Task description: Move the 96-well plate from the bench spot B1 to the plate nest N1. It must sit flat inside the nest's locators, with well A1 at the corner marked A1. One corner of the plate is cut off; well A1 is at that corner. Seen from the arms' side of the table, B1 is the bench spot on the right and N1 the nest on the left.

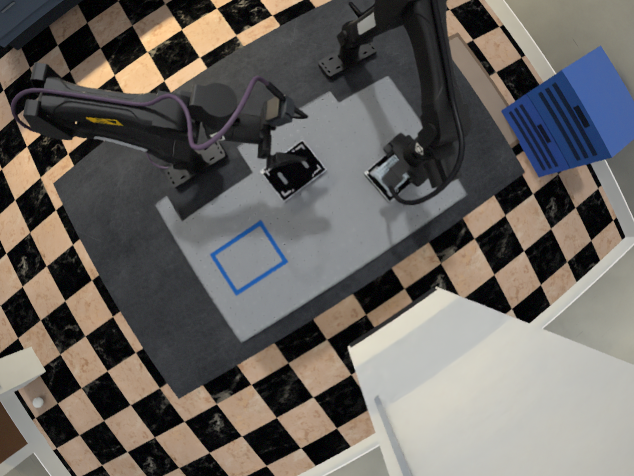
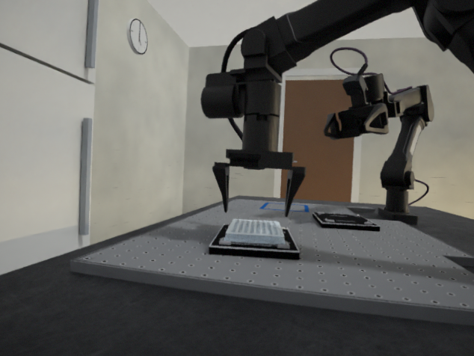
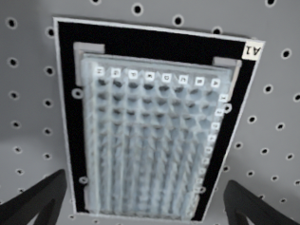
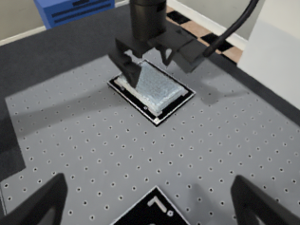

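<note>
The clear 96-well plate (image 1: 381, 172) (image 2: 254, 232) (image 3: 152, 137) (image 4: 157, 89) sits in nest N1 (image 2: 254, 253) (image 3: 152, 39) (image 4: 135, 100), inside its corner locators, and looks flat. The plate's row A, column 1 corner is beside the nest's A1 label (image 3: 253, 50); the cut itself is not clear. My left gripper (image 2: 256, 213) (image 3: 147, 183) is open above the plate, one finger beyond each side, with fingertips clear of it. My right gripper (image 4: 151, 181) is open and empty, raised away from the plate. The blue outline of B1 (image 1: 273, 241) (image 2: 306, 208) holds nothing.
A second black nest (image 1: 293, 176) (image 2: 344, 221) (image 4: 147, 210) without a plate stands between N1 and the blue outline, below the right gripper. The perforated board (image 1: 332, 220) (image 2: 183, 268) carries both nests. A blue cabinet (image 1: 568, 112) (image 4: 71, 9) stands beyond the table's edge.
</note>
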Controlling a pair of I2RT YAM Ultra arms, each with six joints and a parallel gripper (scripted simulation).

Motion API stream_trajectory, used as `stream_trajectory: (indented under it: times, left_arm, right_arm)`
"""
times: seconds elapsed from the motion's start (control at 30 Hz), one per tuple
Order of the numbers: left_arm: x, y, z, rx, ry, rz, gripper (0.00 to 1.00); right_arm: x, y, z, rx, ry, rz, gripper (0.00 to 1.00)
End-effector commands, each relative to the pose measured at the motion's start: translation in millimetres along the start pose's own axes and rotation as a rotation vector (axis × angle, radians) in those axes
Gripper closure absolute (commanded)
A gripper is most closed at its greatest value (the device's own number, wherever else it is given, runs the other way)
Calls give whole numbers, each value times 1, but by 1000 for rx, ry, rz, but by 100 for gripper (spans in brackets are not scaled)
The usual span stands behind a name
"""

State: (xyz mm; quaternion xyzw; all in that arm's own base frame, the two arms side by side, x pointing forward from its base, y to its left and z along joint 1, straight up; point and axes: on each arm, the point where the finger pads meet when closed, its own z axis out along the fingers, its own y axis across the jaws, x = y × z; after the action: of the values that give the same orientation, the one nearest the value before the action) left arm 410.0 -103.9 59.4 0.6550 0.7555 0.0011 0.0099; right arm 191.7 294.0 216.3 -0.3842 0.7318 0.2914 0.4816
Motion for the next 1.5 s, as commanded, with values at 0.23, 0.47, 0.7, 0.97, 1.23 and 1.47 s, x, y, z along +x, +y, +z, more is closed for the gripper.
stream_trajectory:
  times: [0.23,0.47,0.7,0.97,1.23,1.47]
  left_arm:
    - [4,8,-52,19,-5,-4,0]
    - [-4,1,-81,22,-4,-6,0]
    - [-9,18,-86,-74,-92,-193,0]
    - [-2,7,-94,-140,-186,-462,0]
    - [5,-9,-101,-219,-267,-735,0]
    - [10,-17,-105,-266,-328,-910,0]
  right_arm:
    - [-11,1,-4,1,-35,-2,0]
    - [-11,1,-4,1,-35,-2,0]
    - [-11,1,-4,1,-35,-2,0]
    - [-11,1,-4,1,-35,-2,0]
    - [-11,1,-4,1,-35,-2,0]
    - [-11,1,-4,1,-35,-2,0]
